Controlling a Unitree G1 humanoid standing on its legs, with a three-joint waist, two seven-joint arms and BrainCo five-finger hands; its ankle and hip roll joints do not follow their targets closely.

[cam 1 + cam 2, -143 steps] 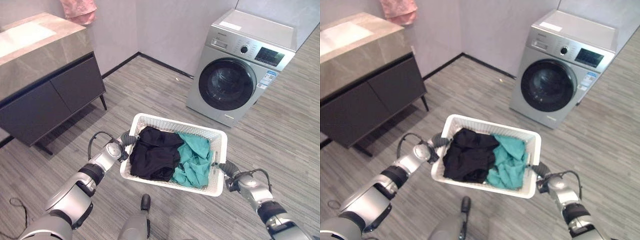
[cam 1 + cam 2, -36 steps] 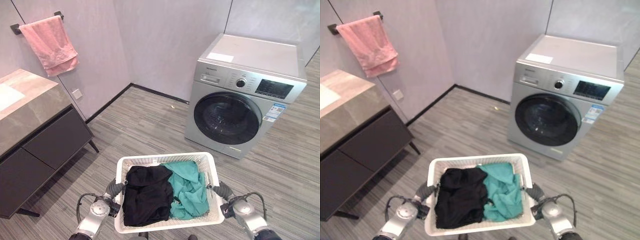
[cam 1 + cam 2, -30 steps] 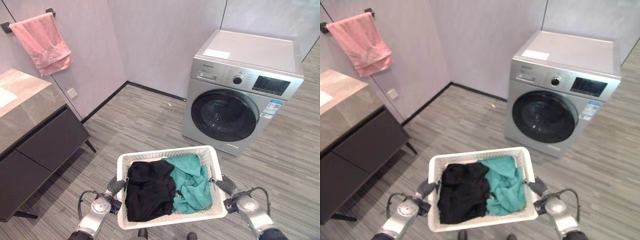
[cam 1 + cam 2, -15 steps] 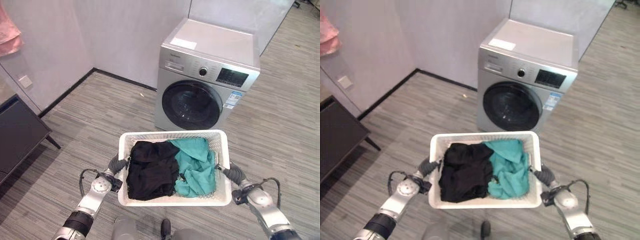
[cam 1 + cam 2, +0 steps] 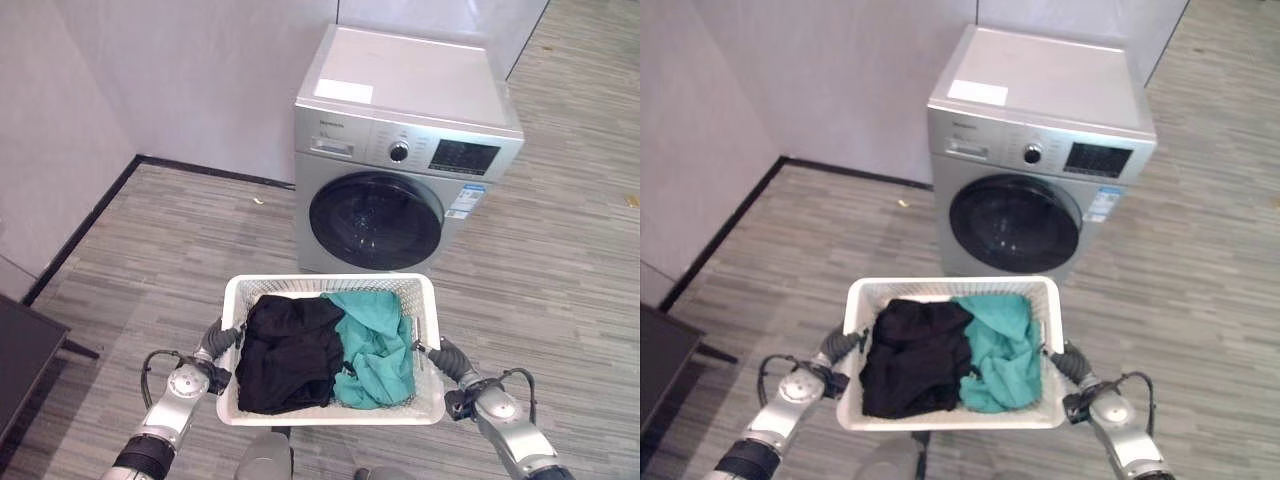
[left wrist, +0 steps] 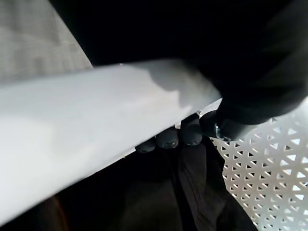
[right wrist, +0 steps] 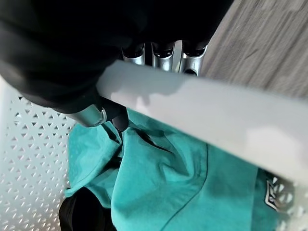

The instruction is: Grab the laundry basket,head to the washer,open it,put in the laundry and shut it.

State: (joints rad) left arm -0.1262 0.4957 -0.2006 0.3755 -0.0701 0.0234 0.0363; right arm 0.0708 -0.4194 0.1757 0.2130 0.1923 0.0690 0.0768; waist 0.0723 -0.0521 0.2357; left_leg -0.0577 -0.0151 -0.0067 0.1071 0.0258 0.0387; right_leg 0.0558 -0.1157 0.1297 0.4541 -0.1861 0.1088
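The white perforated plastic laundry basket (image 5: 331, 412) is held up in front of the robot, betw. both hands, above the grey wood-pattern floor (image 5: 160, 250). The left hand (image 5: 219, 339) grips the basket's left rim: in the left wrist view its dark-tipped fingers (image 6: 168, 138) curl under the white rim and the thumb presses from the inner side, so it is clenched on the rim. The right hand (image 5: 440, 355) grasps the right rim in the same way; in the right wrist view the silver fingers (image 7: 163, 54) go over the outer side of the rim and the thumb comes down inside, next to the cloth.

Inside the basket lie 2 pieces of laundry: a crumpled black garment (image 5: 286, 350) on the left half and a crumpled teal garment (image 5: 378, 348) on the right half, touching each other at the middle.

The silver-grey front-loading washing machine (image 5: 405, 165) stands straight ahead, beyond the basket's far edge, against the pale wall. Its round dark glass door (image 5: 376, 222) is closed. A control panel w. a knob (image 5: 399, 152) and a dark display runs across the top of its front.

At the far left edge a corner of a dark cabinet (image 5: 20, 350) is visible.
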